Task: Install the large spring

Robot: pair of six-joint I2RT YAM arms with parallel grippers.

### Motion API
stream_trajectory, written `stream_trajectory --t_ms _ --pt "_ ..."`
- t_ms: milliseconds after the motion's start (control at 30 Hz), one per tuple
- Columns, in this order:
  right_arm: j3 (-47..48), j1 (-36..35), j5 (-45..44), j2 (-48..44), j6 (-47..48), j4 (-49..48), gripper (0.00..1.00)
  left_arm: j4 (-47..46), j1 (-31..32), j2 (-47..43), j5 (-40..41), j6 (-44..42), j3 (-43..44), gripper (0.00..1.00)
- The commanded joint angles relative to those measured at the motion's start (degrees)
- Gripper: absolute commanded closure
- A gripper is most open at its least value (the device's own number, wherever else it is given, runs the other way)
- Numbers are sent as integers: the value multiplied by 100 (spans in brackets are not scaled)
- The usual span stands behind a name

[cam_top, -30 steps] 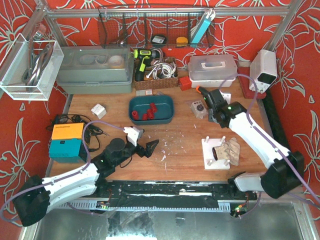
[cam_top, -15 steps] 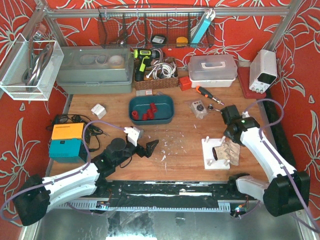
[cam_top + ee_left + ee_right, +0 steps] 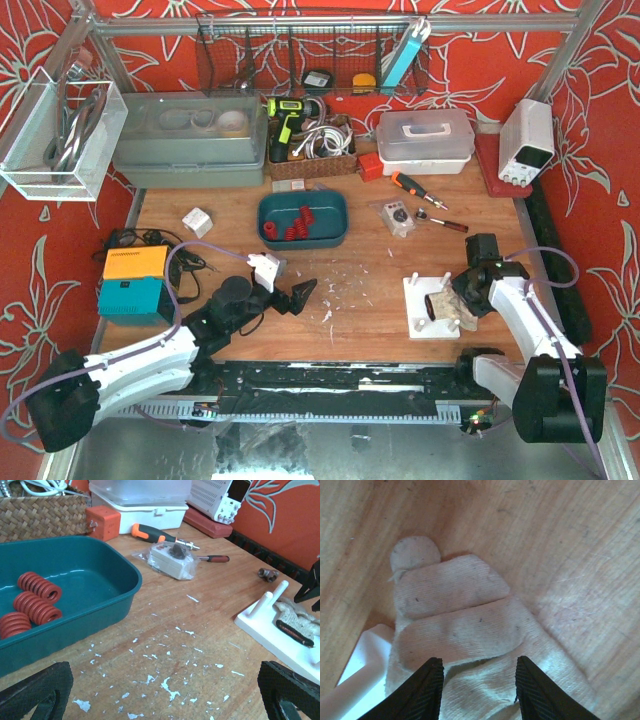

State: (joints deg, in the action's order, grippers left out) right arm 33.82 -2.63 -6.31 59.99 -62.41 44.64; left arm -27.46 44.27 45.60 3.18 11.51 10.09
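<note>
Glove (image 3: 462,612) cut off at btm edge, covers only right part of white base (image 3: 361,672).

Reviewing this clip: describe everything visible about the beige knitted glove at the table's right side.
The beige knitted work glove is soiled cloth, lying limp and flat, with a dark cuff opening. Its cuff end rests on the white pegged base plate; its finger end spills onto the bare wooden table. The open right gripper hovers just over it; contact cannot be told.
</note>
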Motion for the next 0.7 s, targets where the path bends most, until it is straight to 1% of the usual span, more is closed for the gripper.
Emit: stream_trajectory --t_ms 0,167,267,400,567,667 --pt "-32 80 159 4 -174 -84 55 -72 54 36 51 -81 160 0" --pt "-150 130 289 -50 -144 -345 49 -88 56 45 39 -75 160 0" --pt "-217 149 484 -90 -72 -648 48 -101 55 66 27 -63 160 0" --pt "-304 158 407 -191 -71 -875 48 -97 55 93 -1 -61 169 0" --pt "-559 180 615 -308 -91 -1271 48 -127 55 123 -8 -61 169 0" --pt "-645 179 577 -331 -76 -1373 48 -128 55 148 -10 -61 169 0"
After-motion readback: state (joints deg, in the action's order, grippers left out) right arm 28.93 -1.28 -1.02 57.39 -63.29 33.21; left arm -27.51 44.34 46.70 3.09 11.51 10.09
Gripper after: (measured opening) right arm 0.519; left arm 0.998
